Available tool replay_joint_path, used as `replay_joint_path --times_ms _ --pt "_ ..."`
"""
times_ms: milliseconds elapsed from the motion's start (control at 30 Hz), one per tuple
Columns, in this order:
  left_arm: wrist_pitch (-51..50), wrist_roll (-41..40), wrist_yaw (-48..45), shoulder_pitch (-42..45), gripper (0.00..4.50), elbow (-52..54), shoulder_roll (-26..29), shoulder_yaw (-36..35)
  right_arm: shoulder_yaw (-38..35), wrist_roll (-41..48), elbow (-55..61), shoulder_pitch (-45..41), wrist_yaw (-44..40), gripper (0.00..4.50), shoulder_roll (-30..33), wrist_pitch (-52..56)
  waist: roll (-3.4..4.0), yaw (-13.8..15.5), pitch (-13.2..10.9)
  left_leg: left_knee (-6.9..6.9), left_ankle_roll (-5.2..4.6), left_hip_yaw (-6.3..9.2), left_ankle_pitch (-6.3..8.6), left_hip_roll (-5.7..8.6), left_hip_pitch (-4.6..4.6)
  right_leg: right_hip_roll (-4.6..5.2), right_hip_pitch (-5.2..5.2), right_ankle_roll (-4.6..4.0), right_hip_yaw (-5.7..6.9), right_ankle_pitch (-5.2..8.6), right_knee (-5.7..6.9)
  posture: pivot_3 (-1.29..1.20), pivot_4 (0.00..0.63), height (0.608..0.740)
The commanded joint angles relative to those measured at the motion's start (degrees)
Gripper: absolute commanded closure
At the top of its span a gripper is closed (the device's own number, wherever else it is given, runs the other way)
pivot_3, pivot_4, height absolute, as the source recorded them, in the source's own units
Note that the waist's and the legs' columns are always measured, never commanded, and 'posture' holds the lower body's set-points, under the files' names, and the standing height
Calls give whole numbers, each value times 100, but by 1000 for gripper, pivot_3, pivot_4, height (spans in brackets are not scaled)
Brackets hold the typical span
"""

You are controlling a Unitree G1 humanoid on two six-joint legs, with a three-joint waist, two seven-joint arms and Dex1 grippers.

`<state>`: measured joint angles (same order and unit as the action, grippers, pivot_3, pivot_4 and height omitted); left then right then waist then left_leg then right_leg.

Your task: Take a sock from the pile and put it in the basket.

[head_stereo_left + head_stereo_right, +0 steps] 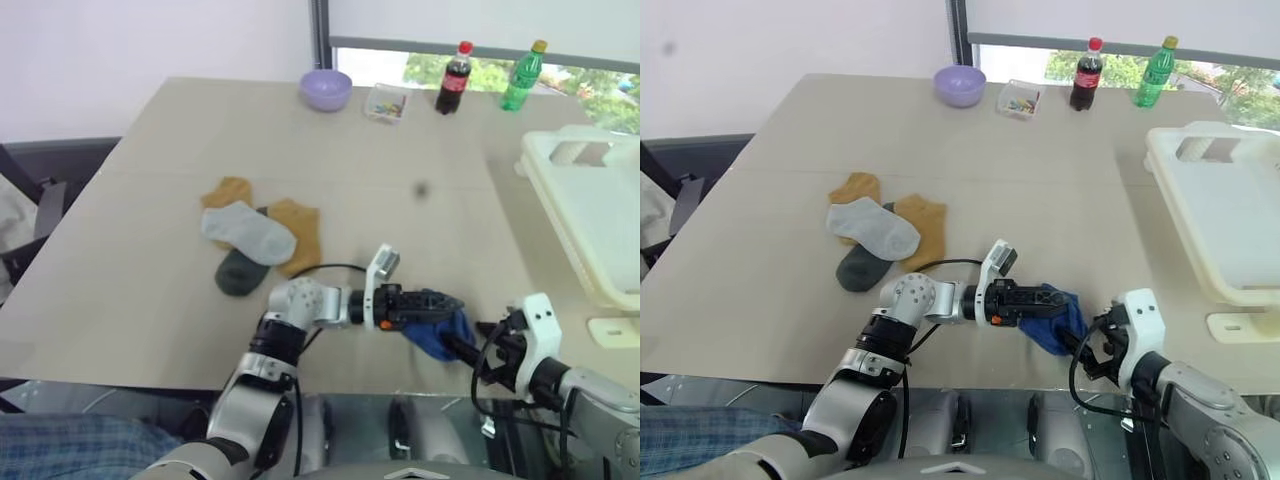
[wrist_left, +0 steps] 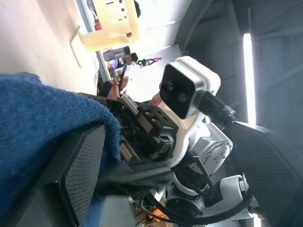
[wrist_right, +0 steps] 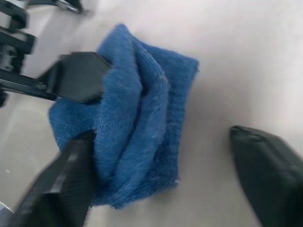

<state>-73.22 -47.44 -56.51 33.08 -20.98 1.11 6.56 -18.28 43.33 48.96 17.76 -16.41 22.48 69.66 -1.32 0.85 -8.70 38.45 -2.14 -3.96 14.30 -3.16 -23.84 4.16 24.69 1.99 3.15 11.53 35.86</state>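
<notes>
A blue sock (image 3: 142, 118) lies bunched on the table near its front edge, apart from the pile (image 1: 255, 238) of mustard, light grey and dark grey socks further left. My left gripper (image 1: 432, 303) reaches in from the left, open, with one finger (image 3: 78, 75) tucked into the sock's fold. My right gripper (image 3: 161, 137) comes in from the right, open, one finger (image 3: 61, 184) against the sock and the other (image 3: 270, 175) well clear of it. The cream-white basket (image 1: 560, 215) stands at the table's right edge.
At the far edge of the table stand a lilac bowl (image 1: 326, 89), a small clear tray (image 1: 386, 103), a cola bottle (image 1: 455, 78) and a green bottle (image 1: 522, 77). A flat white piece (image 1: 615, 330) lies in front of the basket.
</notes>
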Motion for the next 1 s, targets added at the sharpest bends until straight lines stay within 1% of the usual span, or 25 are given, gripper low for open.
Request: replay_joint_path --times_ms 33,67,133,200,233,267,300,433,500,567,633,667,700,733,767,833,900,1000 --pt "78 -23 -1 -42 0 28 -59 -99 266 347 -59 220 -204 2048 40 176 -1 -7 0 0 0 0 0 -2 0 -1 0 0 0 0 0 0 150 736" --pt "94 -15 -8 -43 0 32 -57 -100 307 444 -62 201 -201 2575 -13 177 0 -17 1 -1 0 1 0 -2 0 -2 1 -1 0 0 0 0 150 736" --pt "130 1 -21 -47 0 36 -55 -104 347 587 -143 129 -103 3105 -151 173 0 -20 1 -2 0 -1 0 -3 0 -4 2 -1 -2 0 0 0 150 736" --pt "206 26 -51 -62 0 71 -41 -82 347 669 -260 59 2 3829 -264 156 0 -21 1 -2 0 -1 0 -3 0 -5 2 -1 -2 0 0 0 150 736" --pt "284 48 -65 -79 0 113 -31 -67 330 722 -318 31 51 4259 -319 143 0 -22 1 -1 0 -1 0 -3 0 -5 2 -1 -3 0 1 0 150 736" --pt "567 142 -80 -125 0 227 -16 -50 272 762 -390 -14 130 4477 -401 127 0 -24 1 -1 0 -1 0 -3 0 -5 2 -1 -3 0 1 0 150 736" --pt "869 240 -80 -166 0 329 -7 -58 199 800 -453 -55 217 4477 -468 102 0 -27 1 -1 0 -1 0 -4 1 -5 2 -1 -3 0 1 0 150 736" --pt "2890 1211 -13 -405 0 635 184 89 -263 1027 -720 -284 560 4477 -624 -7 2 -24 2 0 0 -5 0 -6 2 -5 2 -2 -5 -1 3 0 150 736" --pt "3624 1476 -46 -545 0 673 290 15 -339 861 -801 -516 743 4477 -522 -133 9 -27 6 -1 0 -10 0 -6 3 -5 3 -4 -10 -3 3 0 150 736" --pt "4188 1637 -28 -637 0 692 308 -63 -411 897 -876 -721 902 4477 -502 -156 12 -10 7 0 0 -19 0 -5 4 -3 5 -3 -16 -4 3 0 150 736" --pt "5205 2024 -136 -761 0 736 363 23 -503 957 -993 -965 1082 4477 -540 -167 12 2 6 0 0 -17 0 -4 0 -1 6 -3 -14 -3 2 0 150 736" --pt "6340 2619 -201 -819 0 579 515 286 -571 970 -1086 -1151 1220 4477 -596 -222 14 5 5 -1 0 -17 0 -3 -2 -1 8 -4 -14 -4 1 0 150 736" --pt "7139 3044 -248 -853 0 443 620 472 -616 983 -1149 -1276 1319 4477 -634 -260 14 2 5 -2 0 -16 0 -2 -5 -1 9 -12 -14 -8 1 0 150 736" --pt "7828 3418 -205 -848 0 243 695 621 -669 1030 -1210 -1386 1417 4477 -677 -271 16 6 5 -3 0 -16 0 -1 -6 -3 10 -24 -13 -14 0 0 150 736" --pt "8260 3576 -62 -810 0 9 653 600 -720 1175 -1240 -1531 1461 4477 -691 -250 21 6 6 -5 0 -18 0 0 -7 -3 11 -26 -14 -16 -1 0 150 736" --pt "8836 3735 124 -688 0 -468 565 547 -804 1533 -1224 -1801 1600 4477 -705 -157 23 13 6 -7 0 -21 0 0 -9 -2 12 -27 -16 -17 -2 0 150 736" --pt "9333 3890 120 -612 0 -783 537 580 -785 1707 -1175 -1981 1710 4477 -616 -63 22 11 5 -6 -1 -20 0 0 -11 0 12 -25 -15 -17 -2 0 150 736" --pt "9781 3993 140 -568 0 -1033 443 603 -700 2092 -1073 -2313 2053 4477 -492 115 28 9 8 -6 -1 -17 1 0 -10 0 11 -18 -11 -13 -1 0 150 736"
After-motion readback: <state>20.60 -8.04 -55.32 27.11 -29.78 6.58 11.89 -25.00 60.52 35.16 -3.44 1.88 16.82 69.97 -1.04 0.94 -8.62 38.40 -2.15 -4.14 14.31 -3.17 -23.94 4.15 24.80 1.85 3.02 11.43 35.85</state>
